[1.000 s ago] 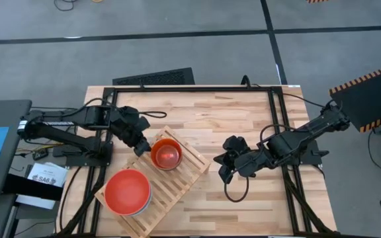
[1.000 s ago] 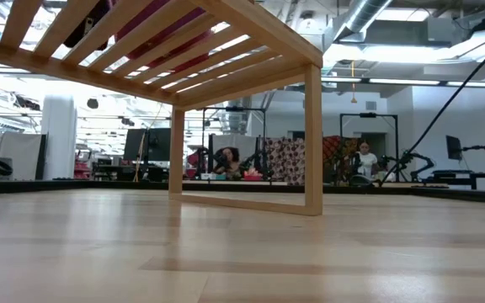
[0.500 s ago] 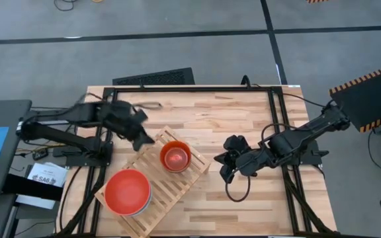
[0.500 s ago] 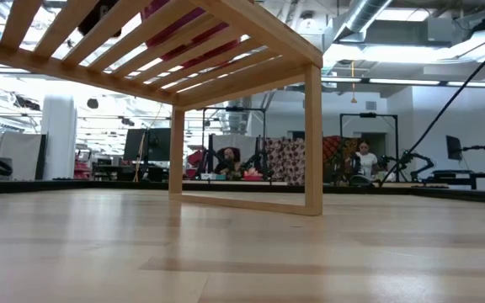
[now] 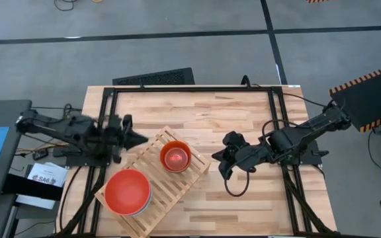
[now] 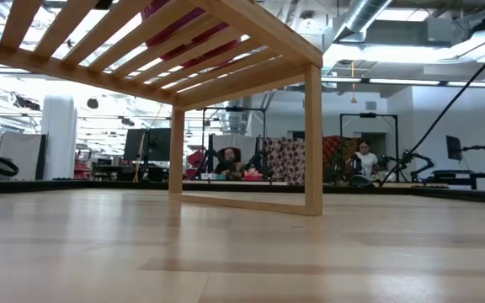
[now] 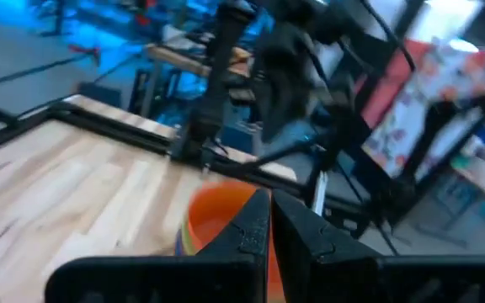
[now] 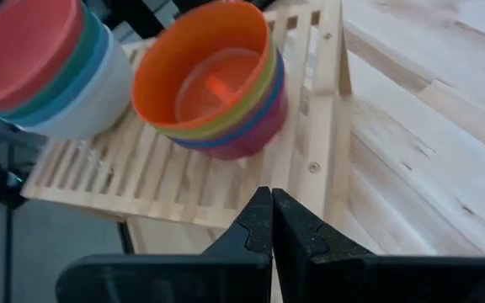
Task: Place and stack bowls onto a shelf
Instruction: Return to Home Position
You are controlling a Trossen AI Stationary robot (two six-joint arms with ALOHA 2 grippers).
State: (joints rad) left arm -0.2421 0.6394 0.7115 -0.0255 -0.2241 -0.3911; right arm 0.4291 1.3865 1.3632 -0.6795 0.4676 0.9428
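The shelf (image 5: 170, 188), a rack of pale slats, stands slantwise on the table's left half. Two stacks of bowls rest on it by their bases. The small stack (image 5: 175, 156) has an orange bowl on top, and the right wrist view shows yellow, blue and pink rims (image 8: 226, 126) under it. The large stack (image 5: 129, 192) has a red bowl on top, over teal and white ones (image 8: 53, 80). My left gripper (image 5: 144, 139) is shut and level, left of the small stack (image 7: 213, 215) and clear of it. My right gripper (image 5: 220, 165) hangs shut just right of the shelf's right corner, pointing at the bowls (image 8: 271, 198).
A black frame (image 5: 190, 89) runs around the tabletop. A dark cable loop (image 5: 233, 188) hangs from my right arm at the gripper. The table's right half and far strip are bare wood (image 5: 243, 112). In the low view the shelf (image 6: 226, 50) rises overhead on its wooden leg (image 6: 312, 139).
My left gripper has drawn back from the small stack's rim toward the table's left edge, staying shut, and has tipped up from slanting down to level. The small stack has slid a little to the right on the shelf. My right arm has kept still.
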